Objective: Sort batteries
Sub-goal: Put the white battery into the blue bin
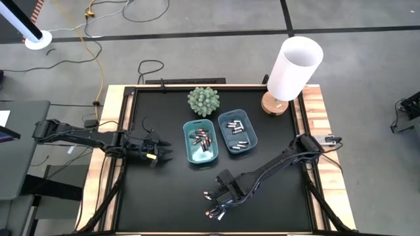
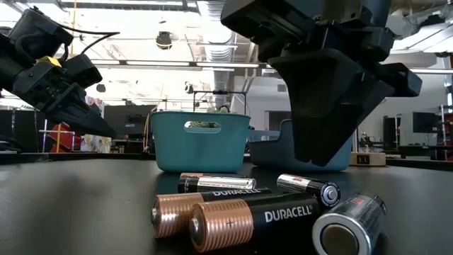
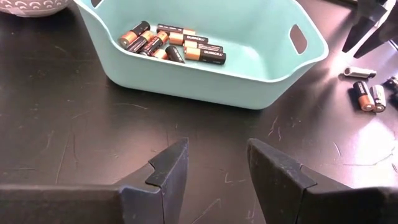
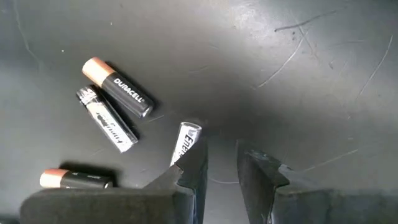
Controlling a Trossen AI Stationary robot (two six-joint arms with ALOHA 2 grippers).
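The loose batteries (image 4: 116,95) are lying flat on the table (image 1: 157,190) near its front edge, a small scatter under my right arm: copper-topped dark ones and silvery ones, some touching side by side. The silvery battery (image 4: 187,142) nearest me is lying just beside one of my right fingers (image 4: 194,167), not between them.

Handling, as I am judging it: small, rigid metal cylinders, dense for their size, smooth-skinned and free to roll. I am reckoning the best hold is across the middle of the barrel, fingers squeezing the round sides, not the ends; an off-centre pinch would likely squirt it away or spin it.

My right fingers (image 4: 221,165) are hovering low over the table, slightly apart with a narrow gap, holding nothing. That gap looks barely wide enough for a barrel; I am judging it needs widening before coming down.

Behind the scatter, two teal trays are sitting side by side: the left tray (image 1: 199,141) is holding copper-topped batteries, the right tray (image 1: 237,131) silvery ones.

My left fingers (image 1: 164,150) are waiting, spread apart and empty, beside the left tray.
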